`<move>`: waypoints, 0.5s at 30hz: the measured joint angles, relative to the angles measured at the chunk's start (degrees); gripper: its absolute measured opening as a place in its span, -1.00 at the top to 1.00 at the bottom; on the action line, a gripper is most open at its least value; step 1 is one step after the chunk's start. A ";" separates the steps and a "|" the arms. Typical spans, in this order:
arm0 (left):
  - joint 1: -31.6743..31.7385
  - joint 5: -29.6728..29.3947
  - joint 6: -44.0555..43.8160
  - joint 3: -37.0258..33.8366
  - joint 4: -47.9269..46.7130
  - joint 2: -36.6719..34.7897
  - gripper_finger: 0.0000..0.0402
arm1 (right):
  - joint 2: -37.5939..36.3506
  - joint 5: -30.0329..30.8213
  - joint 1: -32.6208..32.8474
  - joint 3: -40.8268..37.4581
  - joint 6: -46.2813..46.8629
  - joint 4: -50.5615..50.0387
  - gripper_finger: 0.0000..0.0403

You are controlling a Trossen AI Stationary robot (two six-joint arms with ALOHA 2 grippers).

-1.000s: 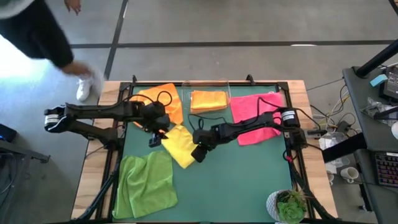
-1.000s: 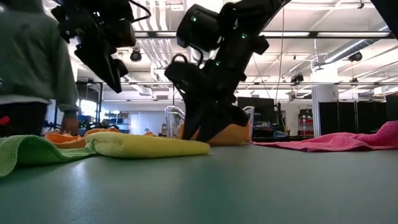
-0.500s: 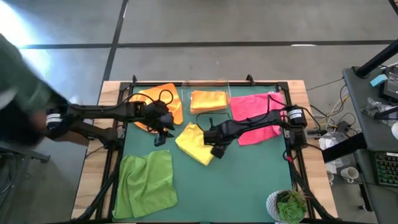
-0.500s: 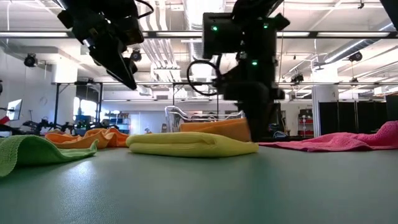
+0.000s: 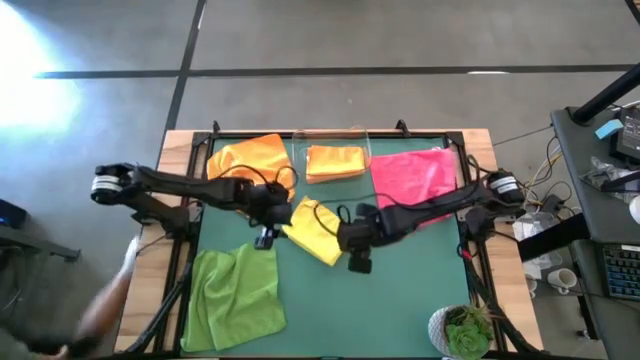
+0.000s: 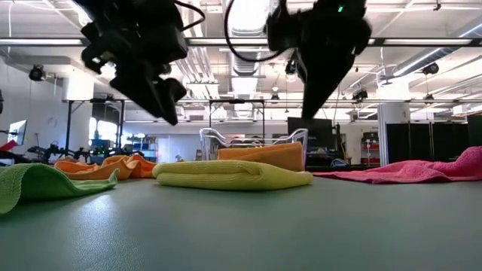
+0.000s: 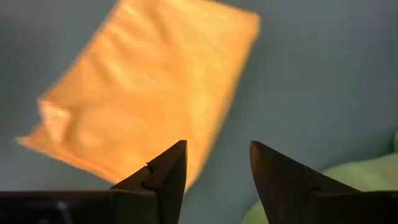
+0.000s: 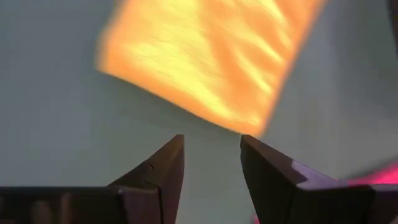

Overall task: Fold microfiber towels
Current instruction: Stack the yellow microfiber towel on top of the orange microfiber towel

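The yellow towel (image 5: 315, 228) lies folded on the green mat at mid-table; it also shows in the low view (image 6: 233, 175). My left gripper (image 5: 265, 237) hovers open just left of it, above the mat (image 7: 214, 146). My right gripper (image 5: 358, 262) hovers open off its near right corner (image 8: 211, 138). An orange towel (image 5: 250, 155) lies spread at the far left. A folded orange towel (image 5: 335, 162) lies in the clear bin. The hot pink towel (image 5: 415, 175) lies spread at the far right. The lime green towel (image 5: 235, 295) lies loosely at the near left.
The clear plastic bin (image 5: 335, 140) stands at the middle of the far edge. A potted plant (image 5: 465, 332) stands at the near right corner. A blurred person (image 5: 100, 310) shows beside the table's near left. Bare mat lies near and right of the yellow towel.
My right gripper, down on the yellow towel, slid the folded towel toward the table's right. It then rose clear of the towel and went toward the right. My left gripper went a little toward the right and near edge. The person moved from the far left to the near left.
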 joint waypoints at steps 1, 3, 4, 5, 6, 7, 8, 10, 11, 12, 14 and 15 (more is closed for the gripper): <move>-0.85 -0.08 0.82 0.00 0.10 0.98 0.20 | -0.13 -0.05 0.87 -0.61 -0.86 2.32 0.26; -2.64 -1.50 3.21 -0.01 0.00 2.77 0.20 | -0.18 -0.10 2.07 -1.75 -2.39 6.04 0.26; -3.57 -3.09 4.17 -0.02 0.07 3.69 0.20 | -0.08 -0.09 2.56 -2.17 -2.68 7.45 0.26; -4.41 -4.87 5.12 0.03 0.09 4.60 0.20 | 0.33 -0.09 2.89 -2.34 -2.82 8.80 0.26; -5.27 -6.84 5.67 0.09 0.09 5.55 0.20 | 0.65 -0.08 3.15 -2.34 -2.86 9.95 0.26; -5.97 -8.78 5.91 0.13 0.09 6.36 0.20 | 1.10 -0.11 3.31 -2.34 -2.85 10.65 0.26; -6.60 -10.70 5.99 0.19 0.09 7.23 0.20 | 1.66 -0.11 3.41 -2.34 -2.76 11.33 0.26; -7.60 -13.67 6.00 0.33 0.46 8.54 0.20 | 2.59 -0.11 3.41 -2.36 -2.65 13.43 0.26; -8.01 -14.86 6.01 0.29 0.44 9.12 0.20 | 2.95 -0.14 3.43 -2.36 -2.78 14.26 0.26; -8.34 -15.71 6.00 0.26 0.42 9.63 0.20 | 3.40 -0.13 3.42 -2.38 -3.11 15.36 0.24; -8.98 -17.03 5.99 0.09 0.29 10.39 0.20 | 4.04 -0.16 3.43 -2.36 -3.77 17.32 0.20; -9.23 -17.08 5.99 0.09 0.49 10.73 0.20 | 4.62 -0.21 3.43 -2.36 -3.99 17.94 0.18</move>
